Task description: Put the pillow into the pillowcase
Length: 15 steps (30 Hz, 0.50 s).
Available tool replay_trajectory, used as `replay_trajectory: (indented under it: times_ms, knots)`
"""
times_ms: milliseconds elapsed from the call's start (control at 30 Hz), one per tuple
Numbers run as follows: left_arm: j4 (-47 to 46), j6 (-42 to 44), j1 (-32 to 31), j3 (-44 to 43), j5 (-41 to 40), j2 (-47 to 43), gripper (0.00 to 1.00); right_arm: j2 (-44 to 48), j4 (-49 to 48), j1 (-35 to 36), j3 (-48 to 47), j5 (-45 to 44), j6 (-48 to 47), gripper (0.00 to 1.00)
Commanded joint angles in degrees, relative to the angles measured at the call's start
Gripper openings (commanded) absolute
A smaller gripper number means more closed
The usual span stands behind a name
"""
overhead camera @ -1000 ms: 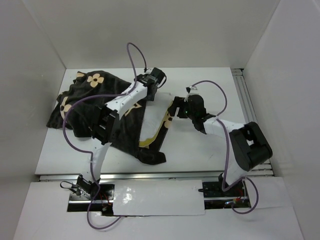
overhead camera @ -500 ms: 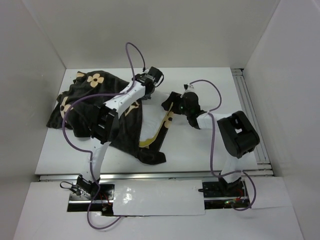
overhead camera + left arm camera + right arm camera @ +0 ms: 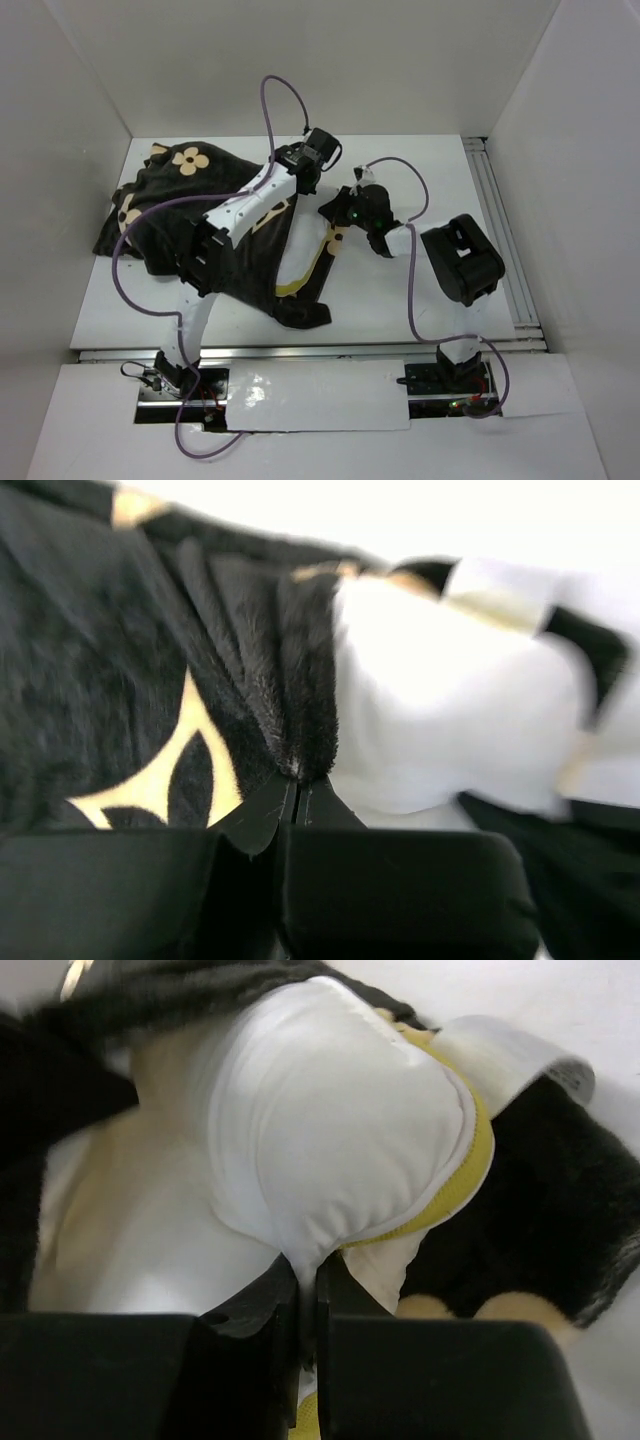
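The pillowcase (image 3: pixel 175 215), dark plush with tan flowers, lies crumpled across the table's left half. The white pillow (image 3: pixel 303 252) with yellow piping (image 3: pixel 318 262) shows at its right-hand opening. My left gripper (image 3: pixel 292 188) is shut on a fold of the pillowcase's rim (image 3: pixel 305 720); its jaws (image 3: pixel 300 785) pinch the plush right beside the pillow (image 3: pixel 440 710). From the right, my right gripper (image 3: pixel 335 208) reaches in. In its wrist view this gripper (image 3: pixel 307 1270) is shut on a pinch of the pillow's white cloth (image 3: pixel 330 1120), next to the yellow piping (image 3: pixel 470 1160). Dark pillowcase fabric (image 3: pixel 560 1200) lies to the right.
White walls box the table in on three sides. An aluminium rail (image 3: pixel 497 225) runs along the right edge and another (image 3: pixel 300 352) along the near edge. Purple cables (image 3: pixel 415 270) loop off both arms. A white sewn-in label (image 3: pixel 510 1055) sticks out above the pillow's corner.
The right arm has folded in and reached left, and its gripper has closed on the pillow. The left gripper has closed on the pillowcase's rim and shifted slightly right.
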<state>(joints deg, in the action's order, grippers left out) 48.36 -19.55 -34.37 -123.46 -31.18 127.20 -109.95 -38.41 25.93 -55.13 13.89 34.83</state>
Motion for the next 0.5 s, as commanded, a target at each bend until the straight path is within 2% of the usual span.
replay_trajectory:
  times_ms: [0,133,267,400,467]
  knots:
    - [-2.5,2.6,-4.0,-3.4,2.7,-8.4,0.0,9.5,-9.1,5.1,3.3,-0.1,-7.8,0.0]
    - [-3.5,2.1,-7.6,-2.6,2.2,-13.1,0.0,20.3,-12.7,8.9,9.8,-1.4,-12.7,0.0]
    - [-4.1,2.8,-11.8,-2.0,3.4,-16.8,0.0,28.3,-22.9,13.8,17.8,-6.4,-16.6,0.0]
    - [-4.1,4.1,-17.4,-3.8,2.9,-18.6,0.0,29.9,-26.1,16.4,19.5,-10.0,-19.2,0.0]
    - [-4.1,4.8,-21.1,-5.3,2.9,-19.3,0.0,27.5,-28.7,16.4,19.5,-11.5,-19.2,0.0]
